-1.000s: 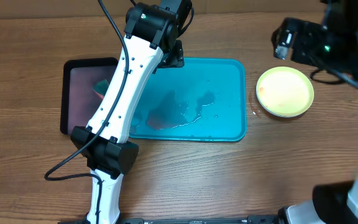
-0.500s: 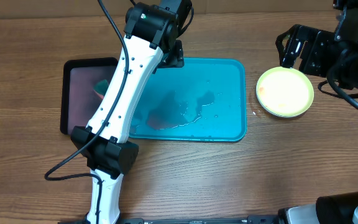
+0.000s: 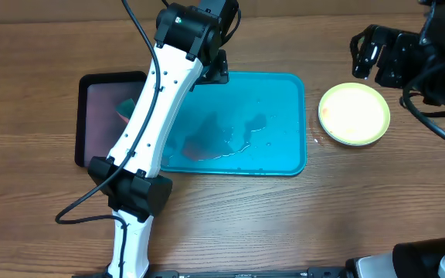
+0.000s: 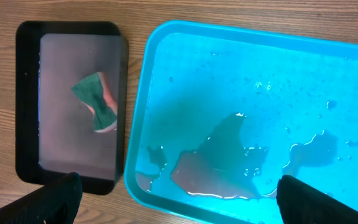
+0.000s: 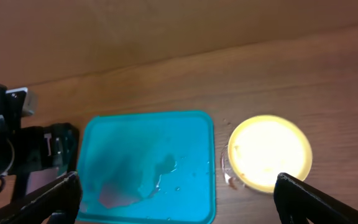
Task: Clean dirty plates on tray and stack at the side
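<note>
- The turquoise tray (image 3: 280,100) lies flat in the middle of the desk (image 3: 361,208), long side running left to right.
- A puddle (image 4: 229,155) of water spreads over the tray's floor. It is tinged reddish toward the near left corner, with loose droplets scattered to the right.
- The yellow-green plate (image 3: 354,114) sits on the desk just right of the tray, apart from its rim. Whether other plates lie under it cannot be told.
- A smaller black tray (image 3: 99,79) with a pinkish inside lies just left of the turquoise one, their rims close together.
- In it rests a green sponge (image 4: 97,102) with an orange underside showing.
- The white left arm (image 3: 157,116) slants across the overhead view. It hides the turquoise tray's left end and the black tray's right edge.
- The left pincer (image 4: 179,186) hangs above the tray's far left corner with its jaws spread wide, holding nothing. Only the dark tips show at the lower corners of its wrist view.
- The right pincer (image 5: 178,186) hovers high beyond the plate at the desk's far right. Its jaws are also fully apart and empty, well clear of plate and tray.
</note>
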You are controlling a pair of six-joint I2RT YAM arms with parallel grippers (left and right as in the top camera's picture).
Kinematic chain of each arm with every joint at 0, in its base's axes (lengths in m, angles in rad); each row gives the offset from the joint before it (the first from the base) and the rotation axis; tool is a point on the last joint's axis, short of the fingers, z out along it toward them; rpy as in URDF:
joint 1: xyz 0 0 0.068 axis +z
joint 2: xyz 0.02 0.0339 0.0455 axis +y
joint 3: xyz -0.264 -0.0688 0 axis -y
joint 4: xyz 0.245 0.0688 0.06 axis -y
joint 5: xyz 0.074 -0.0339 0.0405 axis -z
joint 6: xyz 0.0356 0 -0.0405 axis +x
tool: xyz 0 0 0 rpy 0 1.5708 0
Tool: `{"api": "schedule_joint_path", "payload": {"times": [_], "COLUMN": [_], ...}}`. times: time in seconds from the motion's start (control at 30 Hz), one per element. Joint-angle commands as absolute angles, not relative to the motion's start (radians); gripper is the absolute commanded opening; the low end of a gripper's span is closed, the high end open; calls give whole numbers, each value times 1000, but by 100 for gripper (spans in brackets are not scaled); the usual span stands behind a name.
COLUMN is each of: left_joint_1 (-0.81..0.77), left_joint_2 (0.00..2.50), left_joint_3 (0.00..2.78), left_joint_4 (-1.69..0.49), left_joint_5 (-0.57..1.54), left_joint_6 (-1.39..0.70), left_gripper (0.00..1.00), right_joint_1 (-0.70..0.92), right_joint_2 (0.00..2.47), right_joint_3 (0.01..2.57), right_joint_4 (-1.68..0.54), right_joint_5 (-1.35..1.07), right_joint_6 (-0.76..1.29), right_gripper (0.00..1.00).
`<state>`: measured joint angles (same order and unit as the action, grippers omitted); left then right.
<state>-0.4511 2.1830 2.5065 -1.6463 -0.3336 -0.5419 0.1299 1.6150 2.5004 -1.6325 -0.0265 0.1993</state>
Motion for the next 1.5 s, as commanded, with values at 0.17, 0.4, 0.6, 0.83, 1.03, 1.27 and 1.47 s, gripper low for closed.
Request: {"api": "schedule_joint_path", "payload": {"times": [0.17,0.4,0.6,0.83,1.03,1.27,1.47], "left_joint_1": [-451,-451,-451,-451,-451,-451,-451], "left_joint_2": [2177,2177,2177,2177,2177,2177,2177], "left_joint_3": [2506,2506,2506,2506,2506,2506,2506], "left_joint_4": [-1645,-1645,-1645,-1645,-1645,-1645,-1645], "left_joint_5": [-343,-343,-343,-343,-343,-343,-343], "left_joint_6": [-519,-519,-519,-519,-519,-519,-519], "left_gripper": [100,100,100,100,100,100,100], "right_joint_1": [129,129,129,127,121,121,123], "right_joint_2": [1520,1294,1073,825,568,292,147], "right_joint_3": [2379,1927,1515,1029,604,205,38], "right_joint_4": [-1386,-1024,-754,-410,-126,154,208], "right_joint_5": [-3,-35,-35,-35,-35,-35,-36], "right_joint_6": [118,43,25,21,21,22,26], "right_gripper": [100,100,100,100,100,100,100]}}
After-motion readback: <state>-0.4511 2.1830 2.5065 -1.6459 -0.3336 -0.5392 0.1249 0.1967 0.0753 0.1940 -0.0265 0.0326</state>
